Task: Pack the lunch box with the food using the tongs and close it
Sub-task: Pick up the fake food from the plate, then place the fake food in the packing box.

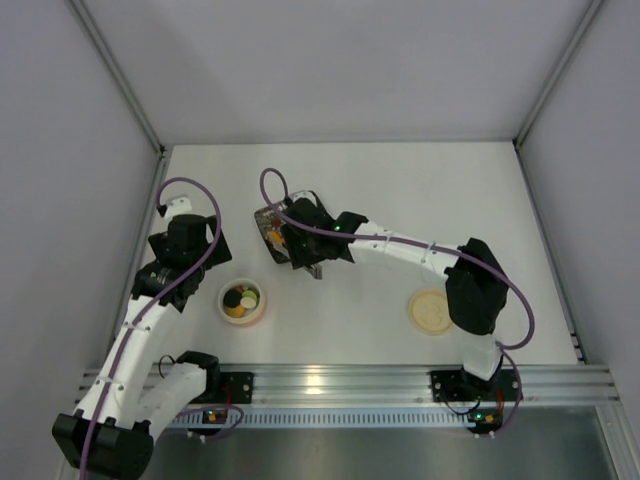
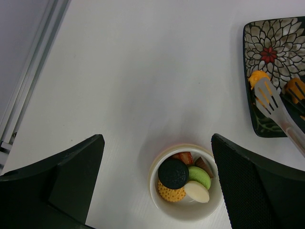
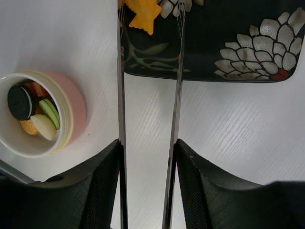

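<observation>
The lunch box (image 1: 242,300) stands open at the left, holding a black cookie (image 2: 172,173), a green piece, a yellow biscuit, a white piece and red and brown bits. Its lid (image 1: 431,311) lies flat at the right. My right gripper (image 3: 147,141) is shut on the tongs (image 3: 120,71), pressing both slim arms from outside. The tong tips reach over the dark floral plate (image 2: 274,52) and straddle an orange piece of food (image 3: 141,12). A second orange piece (image 2: 258,78) lies by one tip. My left gripper (image 2: 157,143) hangs open behind and to the left of the lunch box (image 2: 187,183), touching nothing.
The plate (image 1: 272,232) lies behind the lunch box, partly under the right arm. White walls enclose the table on the left, back and right. An aluminium rail (image 1: 340,385) with both arm bases runs along the near edge.
</observation>
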`<act>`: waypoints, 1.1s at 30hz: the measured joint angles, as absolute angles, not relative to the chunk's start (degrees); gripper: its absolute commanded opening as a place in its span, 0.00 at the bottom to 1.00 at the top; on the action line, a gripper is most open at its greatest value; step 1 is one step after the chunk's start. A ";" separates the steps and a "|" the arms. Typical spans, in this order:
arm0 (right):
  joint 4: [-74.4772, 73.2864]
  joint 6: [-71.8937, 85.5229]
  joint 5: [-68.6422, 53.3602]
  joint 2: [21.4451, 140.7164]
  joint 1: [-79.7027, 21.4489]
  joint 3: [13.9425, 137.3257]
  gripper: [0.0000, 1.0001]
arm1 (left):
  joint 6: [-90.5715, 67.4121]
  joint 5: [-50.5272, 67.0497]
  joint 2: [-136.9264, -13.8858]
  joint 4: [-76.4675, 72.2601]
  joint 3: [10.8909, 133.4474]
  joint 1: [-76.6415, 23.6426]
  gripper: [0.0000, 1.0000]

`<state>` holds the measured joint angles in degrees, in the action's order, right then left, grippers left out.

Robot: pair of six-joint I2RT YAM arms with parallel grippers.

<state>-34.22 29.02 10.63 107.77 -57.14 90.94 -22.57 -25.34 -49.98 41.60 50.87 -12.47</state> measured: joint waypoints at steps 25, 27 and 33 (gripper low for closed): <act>-33.80 29.12 6.76 110.10 -55.90 91.20 0.27 | -22.57 -25.34 -49.98 41.63 50.87 -12.47 0.99; -33.82 29.10 6.79 110.06 -55.79 91.20 0.26 | -22.57 -25.34 -49.98 41.60 50.87 -12.47 0.99; -33.85 29.10 7.01 108.86 -55.27 90.89 0.26 | -22.57 -25.34 -49.98 41.60 50.87 -12.47 0.99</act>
<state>-33.85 29.10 7.01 108.86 -55.27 90.89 -22.57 -25.34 -49.98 41.60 50.87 -12.47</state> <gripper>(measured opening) 0.330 0.990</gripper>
